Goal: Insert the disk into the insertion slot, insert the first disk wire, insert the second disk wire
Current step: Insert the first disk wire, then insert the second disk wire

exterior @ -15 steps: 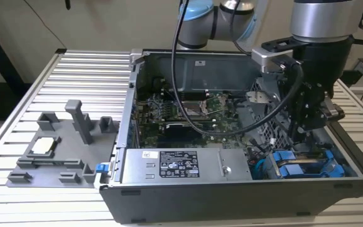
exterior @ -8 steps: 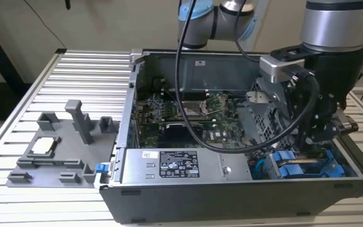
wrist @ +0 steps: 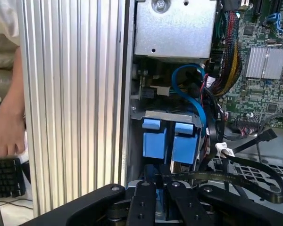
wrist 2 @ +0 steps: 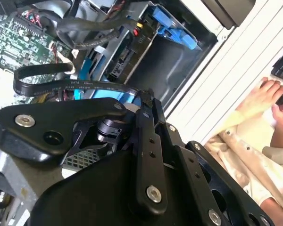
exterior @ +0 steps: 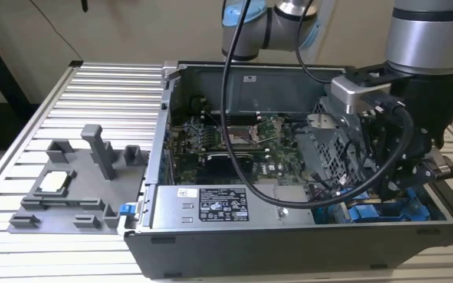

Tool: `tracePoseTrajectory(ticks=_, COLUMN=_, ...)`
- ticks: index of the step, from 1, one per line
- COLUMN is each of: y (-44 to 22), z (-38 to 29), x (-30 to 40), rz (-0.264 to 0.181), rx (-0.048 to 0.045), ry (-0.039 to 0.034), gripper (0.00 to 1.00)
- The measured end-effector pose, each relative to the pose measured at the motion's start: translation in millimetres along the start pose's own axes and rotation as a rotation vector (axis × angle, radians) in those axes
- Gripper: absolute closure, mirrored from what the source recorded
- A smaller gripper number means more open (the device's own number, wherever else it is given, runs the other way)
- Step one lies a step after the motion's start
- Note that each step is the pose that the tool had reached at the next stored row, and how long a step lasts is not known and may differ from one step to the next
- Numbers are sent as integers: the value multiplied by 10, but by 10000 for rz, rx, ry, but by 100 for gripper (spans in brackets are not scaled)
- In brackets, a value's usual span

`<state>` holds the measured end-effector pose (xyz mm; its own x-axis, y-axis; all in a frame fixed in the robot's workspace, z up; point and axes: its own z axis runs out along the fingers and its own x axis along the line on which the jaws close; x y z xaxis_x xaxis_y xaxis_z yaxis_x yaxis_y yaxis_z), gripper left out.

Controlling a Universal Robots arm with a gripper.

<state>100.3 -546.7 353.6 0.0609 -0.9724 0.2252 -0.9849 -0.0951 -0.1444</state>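
- In the exterior view the arm reaches down into the open black computer case (exterior: 235, 259), at the end toward the exterior view's right, and its claw (exterior: 396, 187) hangs just above the blue-framed drives.
- The claw's black links crowd the near edge of both wrist views; its fingers are almost pressed together, and most likely pinch something.
- In the first wrist view, two blue drive frames (wrist: 170, 141) sit side by side in the grey metal slot (wrist: 167, 114), directly ahead of the claw (wrist: 155, 188).
- A flat black ribbon cable (wrist: 245, 175) loops across just beside the claw, and a thin blue cable (wrist: 191, 89) curves above the frames.
- The case rests on a ribbed aluminium worktop (exterior: 101, 94).
- A person's hand (wrist 2: 266, 92) shows beyond the worktop edge.
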Motion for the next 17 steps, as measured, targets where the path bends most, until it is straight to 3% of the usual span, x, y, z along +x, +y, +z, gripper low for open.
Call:
tracePoseTrajectory(ticks=10, y=0, z=1, x=0, rz=331, rx=102, ry=-1795, gripper=84)
tracePoseTrajectory(ticks=11, y=-5, z=2, x=4, rz=352, rx=108, ry=-1936, gripper=84)
tracePoseTrajectory(ticks=12, y=-20, z=6, x=11, rz=351, rx=50, ry=-1966, gripper=84)
tracePoseTrajectory(ticks=17, y=-150, z=29, x=24, rz=277, rx=-578, ry=-2015, gripper=84)
